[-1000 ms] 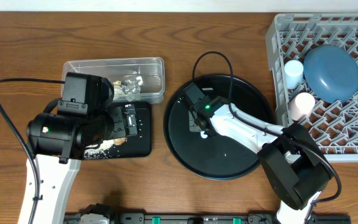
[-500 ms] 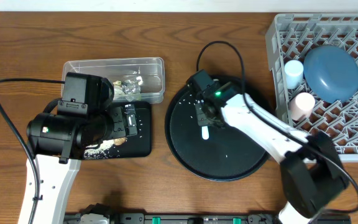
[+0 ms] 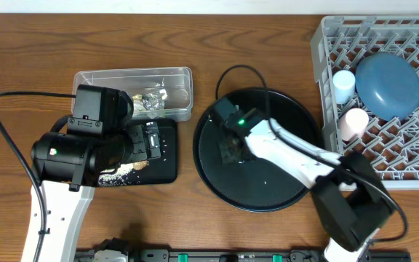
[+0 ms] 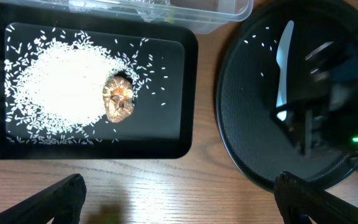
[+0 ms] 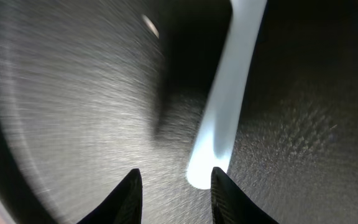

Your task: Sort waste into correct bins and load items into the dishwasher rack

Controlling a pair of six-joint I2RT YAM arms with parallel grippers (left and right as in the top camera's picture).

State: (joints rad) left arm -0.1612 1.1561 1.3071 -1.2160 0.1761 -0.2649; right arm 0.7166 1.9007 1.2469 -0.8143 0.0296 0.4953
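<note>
The pale blue knife (image 5: pixel 230 99) lies on the large round black tray (image 3: pixel 282 175). My right gripper (image 5: pixel 176 190) is open and low over it. The knife's near end sits between the fingertips, close to the right one. From overhead the right gripper (image 3: pixel 231 149) hides the knife, which also shows in the left wrist view (image 4: pixel 283 62). My left gripper (image 4: pixel 179 208) is open and empty above the flat black tray (image 4: pixel 173 127). That tray holds white rice (image 4: pixel 61 81) and a brown lump (image 4: pixel 118 99).
The clear tub (image 3: pixel 93 78) behind the flat tray holds crumpled wrappers (image 3: pixel 151 100). The grey rack (image 3: pixel 406 156) at the right holds a blue round dish (image 3: pixel 388 86), a light blue cup (image 3: pixel 344 85) and a pinkish-white cup (image 3: pixel 355 122). A few rice grains lie on the round tray.
My right gripper has swung back and settled down over the knife, which now hides under it from overhead. The left arm has not moved.
</note>
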